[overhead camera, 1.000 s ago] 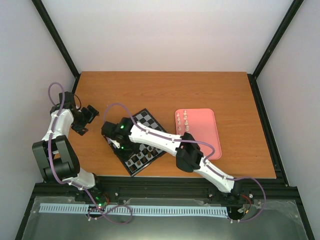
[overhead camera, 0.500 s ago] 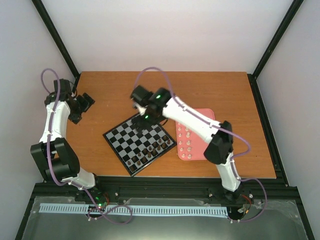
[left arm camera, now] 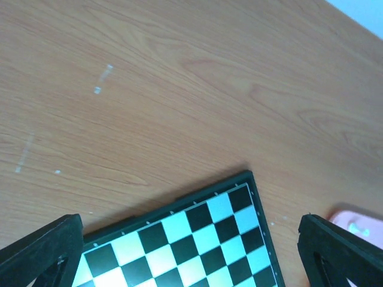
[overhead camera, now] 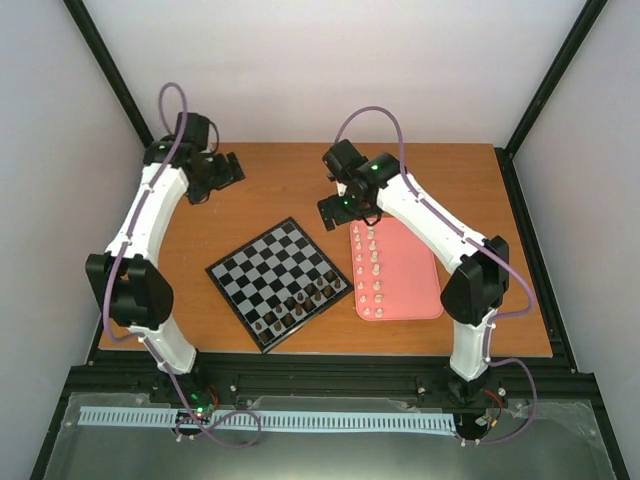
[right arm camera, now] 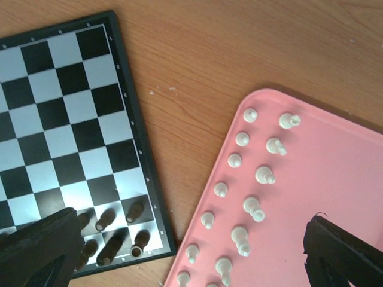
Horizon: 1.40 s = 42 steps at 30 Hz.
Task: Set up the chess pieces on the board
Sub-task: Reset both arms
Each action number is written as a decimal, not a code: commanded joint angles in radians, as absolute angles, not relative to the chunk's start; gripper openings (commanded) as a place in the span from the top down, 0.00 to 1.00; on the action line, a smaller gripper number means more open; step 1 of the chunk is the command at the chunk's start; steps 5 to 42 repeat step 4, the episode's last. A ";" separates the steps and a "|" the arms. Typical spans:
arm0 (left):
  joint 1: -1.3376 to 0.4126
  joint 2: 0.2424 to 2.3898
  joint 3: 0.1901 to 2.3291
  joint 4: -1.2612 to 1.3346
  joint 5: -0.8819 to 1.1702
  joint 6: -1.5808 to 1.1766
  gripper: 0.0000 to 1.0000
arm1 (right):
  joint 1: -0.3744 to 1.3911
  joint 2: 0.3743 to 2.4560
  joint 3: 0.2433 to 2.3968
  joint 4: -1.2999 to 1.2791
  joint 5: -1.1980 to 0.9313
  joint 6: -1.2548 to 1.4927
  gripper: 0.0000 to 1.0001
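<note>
The left hand (overhead camera: 222, 170) hangs open over the far bench (overhead camera: 450, 180); the right hand (overhead camera: 335, 210) hangs open, empty, beside the pink tray (overhead camera: 410, 275); dark pieces (overhead camera: 300, 300) stand on the board (overhead camera: 265, 265); we judge the next move: descend, grip one cream piece (right arm camera: 254, 208) there.

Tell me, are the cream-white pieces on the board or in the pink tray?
In the pink tray: the cream-white pieces sit there in two rows; the board holds only dark brown pieces at one edge.
</note>
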<state>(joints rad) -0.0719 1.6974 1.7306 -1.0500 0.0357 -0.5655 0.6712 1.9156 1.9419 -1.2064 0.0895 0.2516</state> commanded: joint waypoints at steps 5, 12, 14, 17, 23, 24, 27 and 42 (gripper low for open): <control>-0.183 1.755 1.782 -1.092 0.019 -0.542 0.00 | 0.632 1.843 1.851 -1.152 0.104 0.255 0.00; -0.183 1.755 1.782 -1.092 0.019 -0.542 0.00 | 0.632 1.843 1.851 -1.152 0.104 0.255 0.00; -0.183 1.755 1.782 -1.092 0.019 -0.542 0.00 | 0.632 1.843 1.851 -1.152 0.104 0.255 0.00; -0.183 1.755 1.782 -1.092 0.019 -0.542 0.00 | 0.632 1.843 1.851 -1.152 0.104 0.255 0.00; -0.183 1.755 1.782 -1.092 0.019 -0.542 0.00 | 0.632 1.843 1.851 -1.152 0.104 0.255 0.00; -0.183 1.755 1.782 -1.092 0.019 -0.542 0.00 | 0.632 1.843 1.851 -1.152 0.104 0.255 0.00; -0.183 1.755 1.782 -1.092 0.019 -0.542 0.00 | 0.632 1.843 1.851 -1.152 0.104 0.255 0.00; -0.183 1.755 1.782 -1.092 0.019 -0.542 0.00 | 0.632 1.843 1.851 -1.152 0.104 0.255 0.00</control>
